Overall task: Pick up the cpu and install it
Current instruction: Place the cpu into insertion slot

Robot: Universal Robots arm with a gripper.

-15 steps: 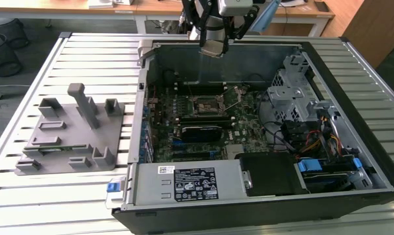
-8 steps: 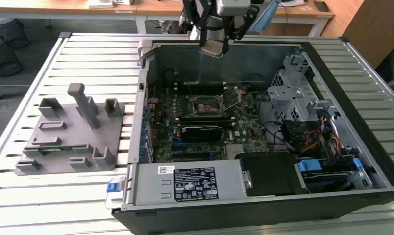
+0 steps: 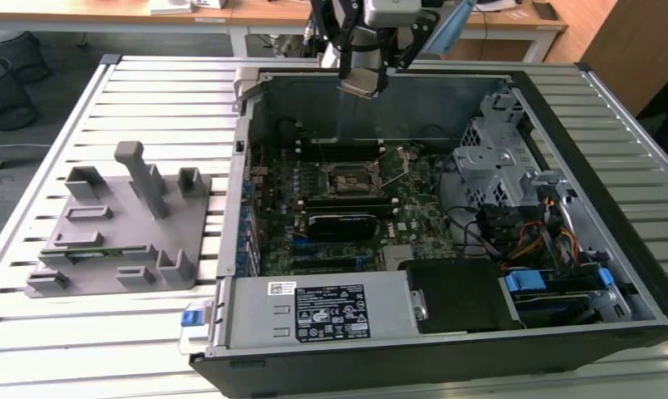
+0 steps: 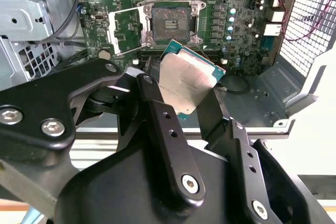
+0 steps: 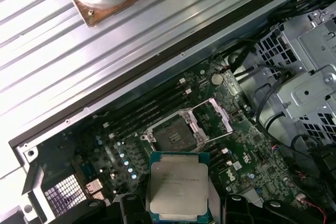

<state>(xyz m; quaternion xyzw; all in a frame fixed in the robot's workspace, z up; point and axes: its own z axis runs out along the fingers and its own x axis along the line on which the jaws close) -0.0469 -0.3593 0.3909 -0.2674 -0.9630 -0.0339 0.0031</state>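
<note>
My gripper point(image 3: 360, 79) hangs above the far wall of the open computer case point(image 3: 241, 208), shut on the cpu point(image 3: 359, 84). In both wrist views the cpu point(image 4: 186, 80) point(image 5: 177, 184) is a flat silver square with a green rim, pinched by its edges between the two black fingers point(image 4: 157, 114). It is tilted and held in the air, well above the motherboard. The black cpu socket point(image 3: 349, 179) point(image 4: 169, 23) point(image 5: 175, 132) lies below with its metal frame point(image 4: 122, 32) swung open and nothing in it.
A grey fixture block point(image 3: 124, 224) with posts stands on the slatted metal table point(image 3: 145, 91) at the exterior view's left. Inside the case are a metal drive cage point(image 3: 500, 150), bundled cables point(image 3: 533, 241) and the power supply point(image 3: 311, 307) at the front.
</note>
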